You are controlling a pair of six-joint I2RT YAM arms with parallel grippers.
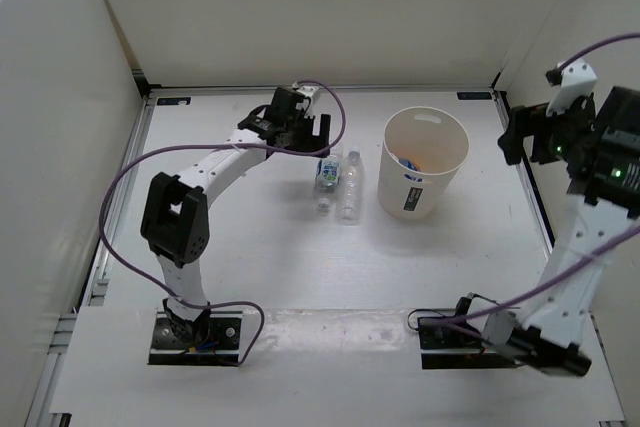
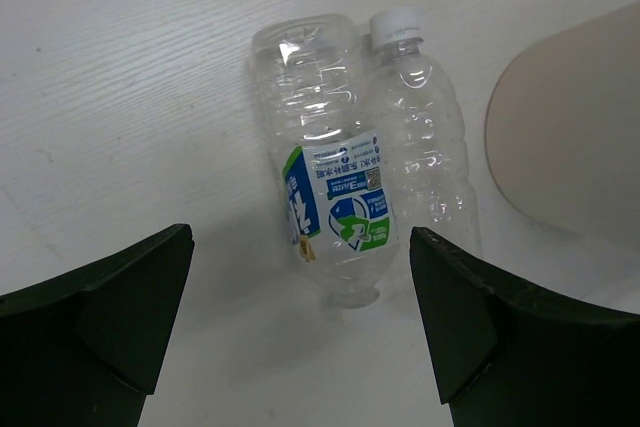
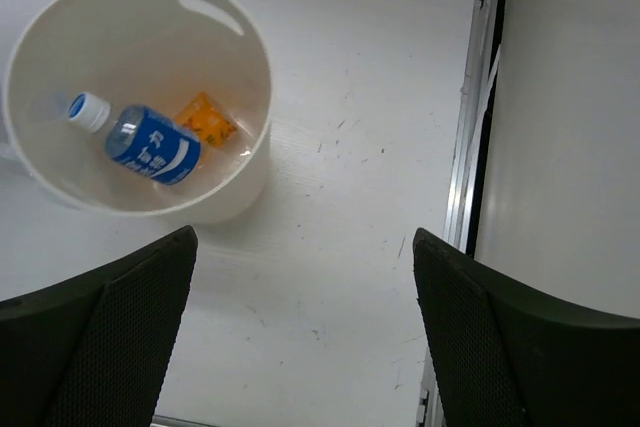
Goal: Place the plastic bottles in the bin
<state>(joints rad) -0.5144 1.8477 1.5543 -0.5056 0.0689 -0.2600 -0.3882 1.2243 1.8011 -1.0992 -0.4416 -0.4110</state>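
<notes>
Plastic bottles, three. Blue bottle (image 3: 150, 142): inside the bin (image 1: 410, 192). Labelled bottle (image 2: 335, 197) and plain bottle (image 2: 425, 137): lying side by side, touching, just left of the bin. Likely empty, so light, thin-walled, slick and prone to roll; pinch gently across the waist. Left gripper (image 2: 300, 277): spread wide above the pair. Right gripper (image 3: 305, 247): agape, empty.

White table (image 1: 250, 257), surface lightly scuffed. Two clear plastic bottles are laid flat on it near the middle, side by side and touching: a labelled bottle (image 1: 326, 175) on the left, a plain bottle (image 1: 350, 187) with a white cap on the right. A cream bin (image 1: 410, 192) is stood upright just right of them.
</notes>
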